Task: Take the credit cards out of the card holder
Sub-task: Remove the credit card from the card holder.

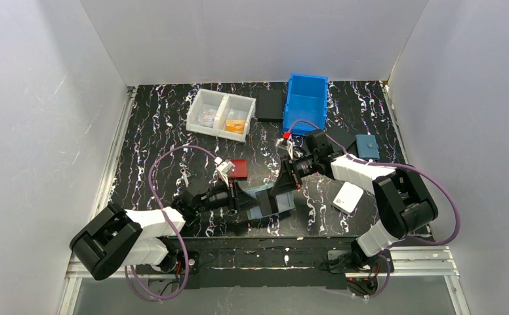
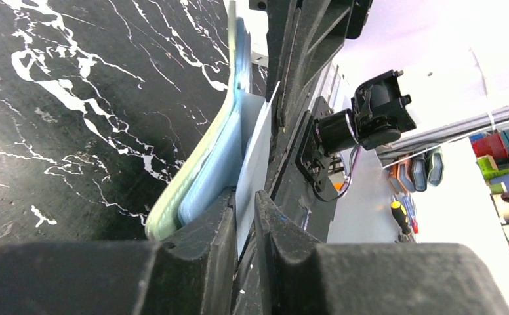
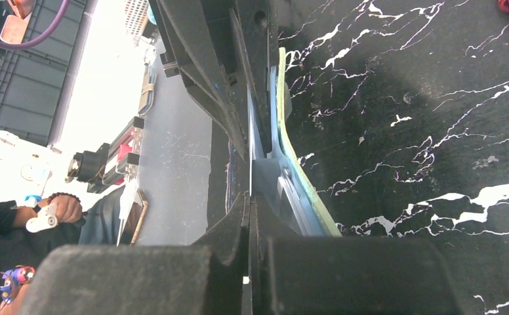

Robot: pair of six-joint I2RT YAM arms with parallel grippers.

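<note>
The sage-green card holder is held open above the black marbled mat, between my two grippers. In the left wrist view its green edge curves up beside a light blue credit card that stands between my left gripper's fingers. Those fingers stand slightly apart, the gap wider than the card. My right gripper is shut on the thin edge of that credit card, with the holder just to its right. From above, the left gripper and right gripper face each other over the holder.
A white two-compartment bin, a black square pad and a blue bin stand at the back. A red wallet lies behind the left gripper. A white wallet and a blue wallet lie at the right.
</note>
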